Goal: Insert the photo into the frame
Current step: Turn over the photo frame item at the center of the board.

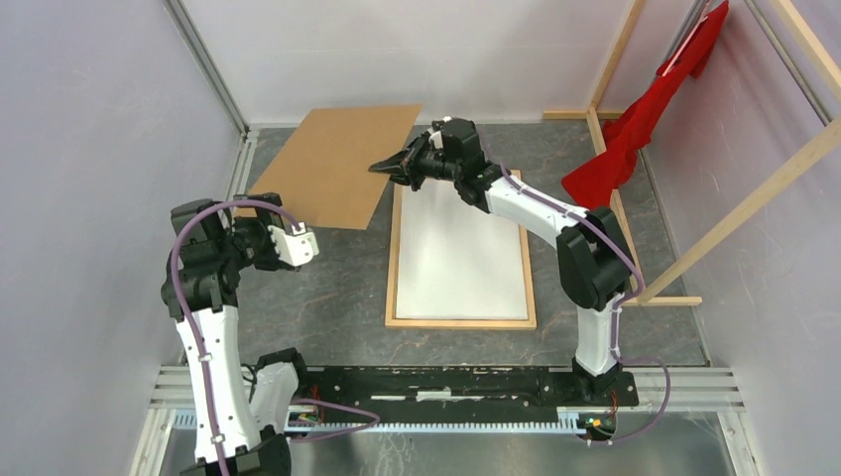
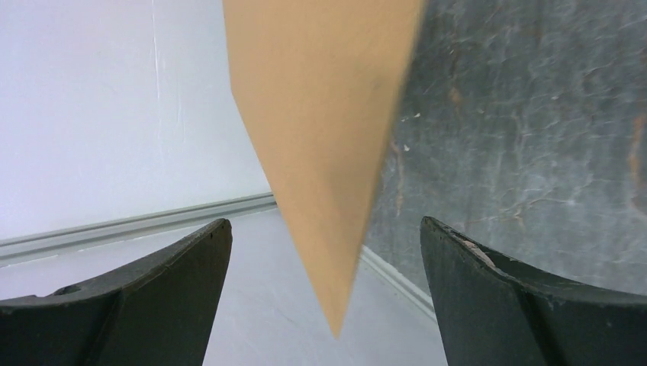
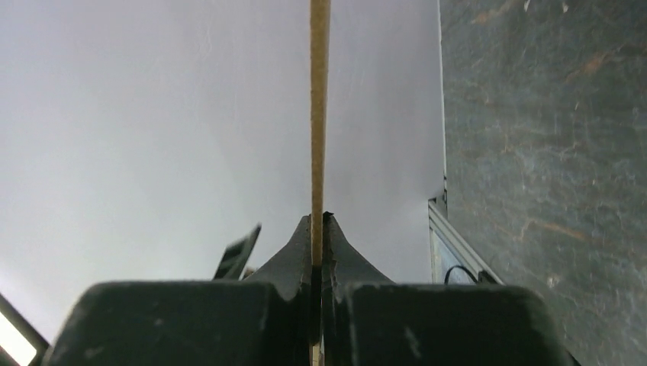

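The right gripper (image 1: 387, 167) pinches the brown board (image 1: 332, 164) by one thin edge, so it may slip or swing; the left gripper (image 1: 302, 244) is wide open near its corner; the photo (image 1: 461, 253) lies white side up in the frame (image 1: 459, 322)

Setting: you were working in a robot test cell of a lab. Evidence before you: plain white panel walls (image 1: 89, 119) on three sides; aluminium corner post (image 1: 203, 59); dark stone-patterned tabletop (image 1: 327, 297); left arm (image 1: 203, 327) and right arm (image 1: 595, 268) bolted to a black base plate (image 1: 446, 382) on slotted metal rails (image 1: 694, 385); bare wooden beams (image 1: 754, 193); loose purple cabling (image 1: 337, 409)
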Available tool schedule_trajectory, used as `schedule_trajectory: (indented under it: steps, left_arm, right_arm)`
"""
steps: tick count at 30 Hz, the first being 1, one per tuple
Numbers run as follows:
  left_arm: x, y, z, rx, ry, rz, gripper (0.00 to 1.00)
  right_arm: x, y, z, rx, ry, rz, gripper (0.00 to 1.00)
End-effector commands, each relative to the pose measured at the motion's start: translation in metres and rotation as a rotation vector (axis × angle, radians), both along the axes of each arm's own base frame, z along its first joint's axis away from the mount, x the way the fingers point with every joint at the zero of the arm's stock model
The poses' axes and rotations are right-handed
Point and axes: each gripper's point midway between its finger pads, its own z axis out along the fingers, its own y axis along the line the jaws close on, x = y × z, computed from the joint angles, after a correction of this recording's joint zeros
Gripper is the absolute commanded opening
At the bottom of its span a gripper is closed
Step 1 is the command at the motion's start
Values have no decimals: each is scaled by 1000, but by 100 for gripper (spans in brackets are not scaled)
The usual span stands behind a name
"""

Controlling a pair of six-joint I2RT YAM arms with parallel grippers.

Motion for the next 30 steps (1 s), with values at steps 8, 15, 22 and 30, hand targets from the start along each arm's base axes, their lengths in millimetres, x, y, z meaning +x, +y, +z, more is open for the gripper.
schedule_trajectory:
  steps: [8, 15, 22, 30]
  left_arm:
    - [25, 13, 11, 125, -106, -26, 98]
    - [29, 3, 21, 64, -185, -41, 91]
    - [31, -9, 33, 14, -287, -88, 65]
    - [32, -9, 39, 20, -300, -93, 11]
  right_arm:
    - [-65, -27, 116, 234, -238, 140, 0]
    - [-84, -32, 110, 256, -225, 189, 0]
    - [-97, -27, 102, 233, -213, 230, 0]
    - [-100, -20, 93, 206, -210, 256, 1]
